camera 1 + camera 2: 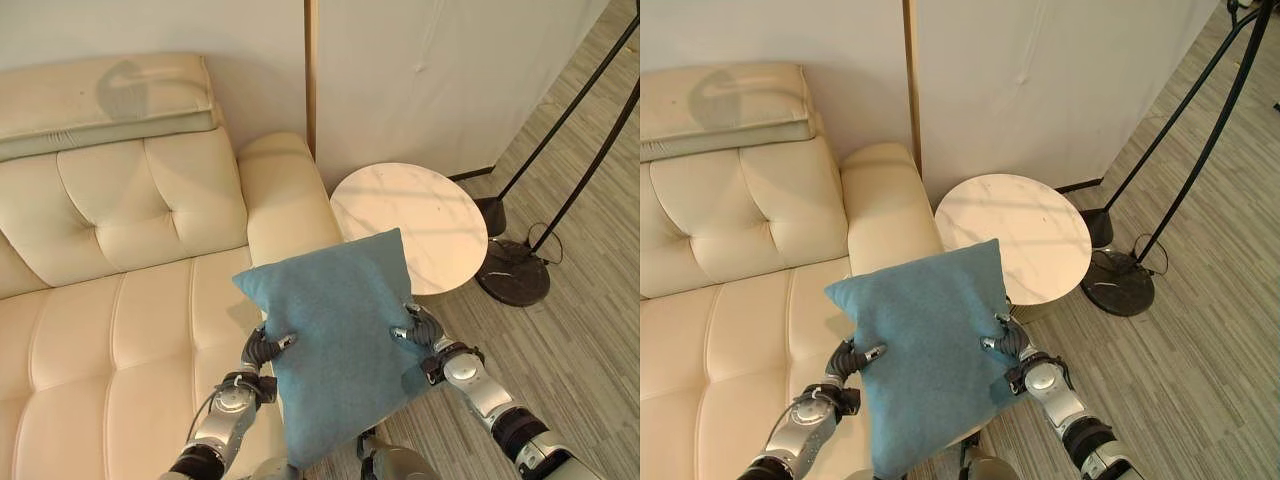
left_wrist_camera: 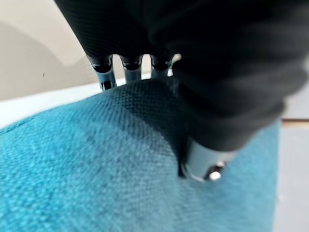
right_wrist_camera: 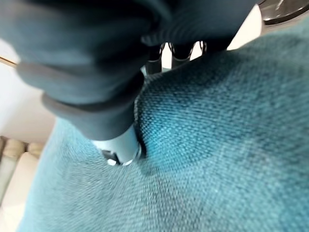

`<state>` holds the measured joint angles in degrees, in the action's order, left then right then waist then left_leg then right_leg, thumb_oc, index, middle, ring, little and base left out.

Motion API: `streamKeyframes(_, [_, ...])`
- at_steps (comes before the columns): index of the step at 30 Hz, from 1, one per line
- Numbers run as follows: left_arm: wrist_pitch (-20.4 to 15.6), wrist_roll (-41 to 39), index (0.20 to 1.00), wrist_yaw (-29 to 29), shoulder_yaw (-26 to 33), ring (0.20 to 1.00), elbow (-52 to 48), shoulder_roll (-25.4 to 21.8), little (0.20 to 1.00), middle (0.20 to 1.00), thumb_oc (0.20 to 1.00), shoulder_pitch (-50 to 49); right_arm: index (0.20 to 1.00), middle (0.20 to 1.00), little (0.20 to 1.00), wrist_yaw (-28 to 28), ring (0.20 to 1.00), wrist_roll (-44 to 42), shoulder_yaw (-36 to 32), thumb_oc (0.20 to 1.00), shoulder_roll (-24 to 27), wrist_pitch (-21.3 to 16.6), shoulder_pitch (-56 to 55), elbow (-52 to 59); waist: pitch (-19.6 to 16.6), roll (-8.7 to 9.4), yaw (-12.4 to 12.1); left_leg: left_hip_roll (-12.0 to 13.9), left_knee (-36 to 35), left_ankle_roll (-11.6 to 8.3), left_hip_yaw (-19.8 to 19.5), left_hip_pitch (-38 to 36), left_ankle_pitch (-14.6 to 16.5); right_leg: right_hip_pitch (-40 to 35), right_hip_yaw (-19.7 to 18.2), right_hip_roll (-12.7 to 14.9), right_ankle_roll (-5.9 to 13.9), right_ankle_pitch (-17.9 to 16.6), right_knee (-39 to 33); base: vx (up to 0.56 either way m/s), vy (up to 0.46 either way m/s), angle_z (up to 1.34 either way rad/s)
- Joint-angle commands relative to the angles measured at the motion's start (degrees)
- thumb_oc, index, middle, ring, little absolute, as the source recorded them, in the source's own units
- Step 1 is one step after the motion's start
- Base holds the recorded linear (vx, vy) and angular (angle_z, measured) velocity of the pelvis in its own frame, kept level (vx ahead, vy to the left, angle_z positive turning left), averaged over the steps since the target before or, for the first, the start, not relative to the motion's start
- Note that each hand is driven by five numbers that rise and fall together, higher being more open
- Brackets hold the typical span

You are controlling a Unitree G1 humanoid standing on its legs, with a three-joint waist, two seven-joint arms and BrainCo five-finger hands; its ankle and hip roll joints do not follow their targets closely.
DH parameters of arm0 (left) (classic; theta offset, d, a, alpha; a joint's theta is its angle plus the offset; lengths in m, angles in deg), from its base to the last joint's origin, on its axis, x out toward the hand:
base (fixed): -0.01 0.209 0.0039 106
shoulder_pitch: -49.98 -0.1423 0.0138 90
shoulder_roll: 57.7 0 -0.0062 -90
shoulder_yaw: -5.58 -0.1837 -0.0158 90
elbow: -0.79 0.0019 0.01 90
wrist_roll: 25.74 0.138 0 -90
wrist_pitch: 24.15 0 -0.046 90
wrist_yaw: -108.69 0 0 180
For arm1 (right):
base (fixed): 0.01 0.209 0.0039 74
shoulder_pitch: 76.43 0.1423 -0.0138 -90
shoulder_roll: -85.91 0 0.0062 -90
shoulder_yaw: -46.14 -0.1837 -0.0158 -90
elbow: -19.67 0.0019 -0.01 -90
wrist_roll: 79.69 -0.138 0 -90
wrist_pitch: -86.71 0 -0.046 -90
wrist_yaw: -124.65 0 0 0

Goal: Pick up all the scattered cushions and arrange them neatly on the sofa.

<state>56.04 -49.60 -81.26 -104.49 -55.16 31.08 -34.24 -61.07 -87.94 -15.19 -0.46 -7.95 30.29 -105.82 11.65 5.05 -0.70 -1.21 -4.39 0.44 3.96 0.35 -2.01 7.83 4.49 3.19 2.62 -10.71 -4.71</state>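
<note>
Cream walls back a cream tufted leather sofa [image 1: 110,300], which takes up the near left of the head views; nothing carries readable print. Grey wood-plank floor [image 1: 580,340] lies to the sofa's right. Just beside the sofa's right armrest stands a round white marble side table [image 1: 420,220], and past it the dark round base of a floor lamp [image 1: 513,272] with thin black rods slanting up. A teal cushion [image 1: 340,340] hangs tilted in the air over the sofa's front right edge, held between both hands. The left hand [image 1: 262,348] pinches its left edge, thumb on top, fingers [image 2: 107,77] behind. The right hand [image 1: 422,330] pinches the right edge likewise
</note>
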Motion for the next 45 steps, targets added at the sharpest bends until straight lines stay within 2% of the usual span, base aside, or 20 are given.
streamKeyframes(1, [-5.11, -2.5, 0.2, 0.43, -3.92, 0.2, -3.52, 4.13, 0.2, 0.2, 0.2, 6.08, 0.2, 0.2, 0.2, 3.48, 0.2, -5.55, 4.9, 0.2, -4.57, -3.75, 1.3, 4.4, 0.8, -0.37, -0.35, 0.62, 0.67, -1.5, -0.36, 2.2, 1.21, -3.27, 0.33, 0.56, 3.56, 10.39, 4.35, -0.13, 0.07, -0.02])
streamKeyframes(2, [-5.94, -1.75, 0.2, -0.61, -3.66, 0.2, -7.9, 2.75, 0.2, 0.2, 0.2, 7.37, 0.2, 0.2, 0.2, 3.21, 0.2, -7.27, 4.1, 0.2, -4.17, -4.92, 1.07, 7.69, 0.84, -0.49, -0.01, 0.75, 0.55, -1.54, -0.05, 2.64, 0.99, -2.48, 0.21, 0.55, 3.75, 10.04, 4.6, -0.1, 0.061, 0.0])
streamKeyframes(4, [-5.92, -1.75, 0.2, -0.62, -3.66, 0.2, -7.94, 2.74, 0.2, 0.2, 0.2, 7.34, 0.2, 0.2, 0.2, 3.22, 0.2, -7.27, 4.1, 0.2, -4.16, -4.9, 1.04, 7.72, 0.82, -0.49, -0.02, 0.75, 0.55, -1.54, -0.04, 2.65, 0.99, -2.47, 0.21, 0.55, 3.75, 10.05, 4.61, -0.03, 0.044, -0.02])
streamKeyframes(9, [-6.64, -0.61, 0.2, -0.02, -1.09, 0.2, -18.37, -0.17, 0.2, 0.2, 0.2, 3.12, 0.2, 0.2, 0.2, 3.85, 0.2, -8.55, 1.04, 0.2, -1.26, -7.0, -4.38, 19.43, -1.48, 0.07, 0.93, 0.68, 0.25, -1.26, 0.69, 1.22, 1.74, -3.62, -0.29, 0.75, 4.15, 9.9, 4.6, 0.02, 0.076, -0.01])
streamKeyframes(11, [-7.32, -0.47, 0.2, -0.86, 2.66, 0.2, -27.37, -1.87, 0.2, 0.2, 0.2, -2.35, 0.2, 0.2, 0.2, 5.05, 0.2, -8.46, -0.74, 0.2, 0.61, -8.95, -9.44, 33.44, -2.68, 0.53, 1.7, 0.44, 0.19, -0.56, 2.06, -0.17, 2.63, -3.4, -2.08, 0.7, 5.01, 8.79, 4.97, -0.03, 0.161, -0.29])
streamKeyframes(15, [-7.91, 0.81, 0.2, -1.86, 3.46, 0.2, -29.73, -2.89, 0.2, 0.2, 0.2, -2.45, 0.2, 0.2, 0.2, 5.39, 0.2, -8.32, 0.11, 0.2, 0.04, -9.95, -8.36, 38.32, -1.9, 0.49, 1.74, 0.99, -0.01, -0.17, 3.58, 0.2, 2.16, -0.27, -3.48, 0.63, 6.4, 7.44, 8.44, -0.15, 0.064, -0.43])
streamKeyframes(16, [-8.17, 1.5, 0.2, -2.13, 3.4, 0.2, -30.03, -3.28, 0.2, 0.2, 0.2, -1.87, 0.2, 0.2, 0.2, 5.31, 0.2, -8.23, 0.22, 0.2, -0.13, -10.3, -7.97, 39.58, -1.46, 0.42, 1.63, 1.4, 0.07, -0.16, 3.64, 0.69, 1.69, 0.39, -3.89, 0.43, 6.63, 8.08, 10.32, -0.22, 0.004, -0.48])
streamKeyframes(20, [-8.76, 1.85, 0.2, -1.86, 1.95, 0.2, -30.98, -3.92, 0.2, 0.2, 0.2, 0.47, 0.2, 0.2, 0.2, 5.0, 0.2, -7.71, 0.36, 0.2, 0.2, -11.42, -5.72, 42.26, -1.49, -0.36, 1.15, 2.42, 2.74, 0.01, 2.06, 4.35, -0.09, -1.08, -5.03, -1.25, 5.02, 13.89, 20.87, -0.22, -0.015, 0.01])
streamKeyframes(22, [-8.55, 1.18, 0.2, -1.42, 1.05, 0.2, -31.14, -3.89, 0.2, 0.2, 0.2, 1.13, 0.2, 0.2, 0.2, 4.44, 0.2, -7.41, 0.43, 0.2, 0.14, -11.38, -4.6, 41.73, -2.64, -0.24, 0.44, 2.01, 3.41, -0.01, 0.94, 5.54, -0.88, -4.4, -5.95, -1.91, 4.45, 15.72, 23.92, -0.16, -0.079, 0.4])
streamKeyframes(24, [-8.44, 1.0, 0.2, -1.3, 1.0, 0.2, -31.27, -3.97, 0.2, 0.2, 0.2, 1.04, 0.2, 0.2, 0.2, 4.07, 0.2, -7.08, 0.27, 0.2, 0.12, -11.3, -4.15, 41.31, -3.65, -0.3, -0.28, 1.99, 3.55, -0.23, 0.39, 6.69, -1.53, -5.95, -6.34, -2.41, 4.37, 15.71, 24.49, -0.14, -0.11, 0.5])
streamKeyframes(25, [-8.45, 0.06, 0.2, -1.28, 0.98, 0.2, -31.99, -4.0, 0.2, 0.2, 0.2, 1.31, 0.2, 0.2, 0.2, 3.7, 0.2, -7.21, 0.16, 0.2, -0.02, -11.12, -3.12, 41.11, -4.47, 0.36, -2.35, 1.7, 3.77, -1.28, -0.47, 9.53, -3.74, -10.63, -6.51, -3.16, 2.87, 19.39, 19.28, -0.25, -0.192, 0.42])
streamKeyframes(28, [-8.61, -0.54, 0.2, -1.44, 0.97, 0.2, -33.03, -4.05, 0.2, 0.2, 0.2, 2.49, 0.2, 0.2, 0.2, 2.34, 0.2, -8.29, -0.32, 0.2, 0.15, -11.44, -0.45, 39.83, -3.2, -0.43, -4.06, 2.45, 4.06, -5.63, -1.96, 15.38, -8.54, -12.37, -6.28, -5.75, 0.06, 20.92, 9.09, -0.34, -0.214, 0.58])
streamKeyframes(29, [-8.6, -0.54, 0.2, -1.45, 0.98, 0.2, -33.03, -4.04, 0.2, 0.2, 0.2, 2.53, 0.2, 0.2, 0.2, 2.34, 0.2, -8.3, -0.32, 0.2, 0.16, -11.47, -0.39, 39.78, -3.21, -0.5, -3.93, 2.47, 4.12, -5.67, -2.12, 15.5, -8.57, -12.33, -6.14, -5.82, 0.03, 20.88, 9.06, -0.43, -0.124, 0.83])
streamKeyframes(30, [-8.62, -1.48, 0.2, -1.54, 0.23, 0.2, -32.53, -3.12, 0.2, 0.2, 0.2, 3.42, 0.2, 0.2, 0.2, 1.64, 0.2, -8.03, -0.85, 0.2, 1.14, -11.08, -0.32, 39.23, -1.49, -0.94, -3.27, 2.67, 6.36, -6.11, -1.57, 16.81, -7.83, -10.83, -4.19, -5.33, -0.25, 19.56, 8.59, -0.36, -0.019, 0.93])
streamKeyframes(31, [-8.62, -1.73, 0.2, -1.33, 0.03, 0.2, -32.64, -2.71, 0.2, 0.2, 0.2, 3.36, 0.2, 0.2, 0.2, 1.59, 0.2, -7.95, -0.94, 0.2, 1.55, -10.99, -0.48, 39.13, -1.35, -0.91, -2.64, 2.86, 7.66, -5.52, -0.66, 16.6, -6.93, -10.13, -3.16, -4.63, -0.08, 18.75, 8.25, -0.44, -0.005, 1.19])
streamKeyframes(34, [-8.79, -2.61, 0.2, 0.45, -0.79, 0.2, -33.55, -2.07, 0.2, 0.2, 0.2, 2.7, 0.2, 0.2, 0.2, 2.59, 0.2, -9.09, -1.21, 0.2, 2.66, -11.04, -2.65, 40.38, -2.05, 0.28, -0.03, 3.06, 13.49, -3.69, 1.94, 12.89, 0.7, -8.75, 0.04, -1.58, 0.74, 16.56, 7.09, -0.23, 0.031, 0.57])
streamKeyframes(37, [-8.74, -3.59, 0.2, 0.69, -1.85, 0.2, -32.8, -1.46, 0.2, 0.2, 0.2, 3.23, 0.2, 0.2, 0.2, 3.56, 0.2, -9.18, -1.52, 0.2, 3.33, -10.76, -4.27, 40.47, -3.4, 0.59, 2.11, 4.52, 14.42, -3.67, 4.6, 7.42, 4.63, -8.24, 2.68, -0.17, 0.88, 15.87, 6.24, -0.1, 0.074, 0.61])
streamKeyframes(39, [-8.59, -3.85, 0.2, 0.36, -2.92, 0.2, -31.79, -1.01, 0.2, 0.2, 0.2, 4.55, 0.2, 0.2, 0.2, 3.85, 0.2, -9.79, -2.26, 0.2, 3.83, -10.57, -5.41, 40.39, -4.25, 0.19, 4.01, 6.43, 12.3, -4.12, 7.68, 4.0, 4.56, -7.68, 5.41, 0.57, 1.0, 15.49, 6.13, -0.1, 0.112, 1.09])
streamKeyframes(41, [-8.08, -3.66, 0.2, 0.61, -3.82, 0.2, -31.32, -0.78, 0.2, 0.2, 0.2, 5.0, 0.2, 0.2, 0.2, 4.14, 0.2, -10.15, -3.13, 0.2, 4.35, -10.35, -7.1, 40.73, -5.0, -0.9, 5.81, 8.08, 7.04, -5.0, 11.08, 1.36, 3.21, -7.44, 8.11, 0.94, 1.25, 15.21, 5.72, -0.06, 0.17, 1.11])
streamKeyframes(45, [-6.57, -2.19, 0.2, 1.34, -2.86, 0.2, -30.88, -2.09, 0.2, 0.2, 0.2, 2.91, 0.2, 0.2, 0.2, 4.81, 0.2, -10.68, -2.91, 0.2, 4.06, -9.6, -8.29, 40.18, -4.85, -0.76, 6.08, 7.31, 4.43, -5.02, 10.29, 0.77, 2.79, -7.67, 9.37, 1.87, 2.27, 13.66, 5.12, -0.01, 0.143, 0.61])
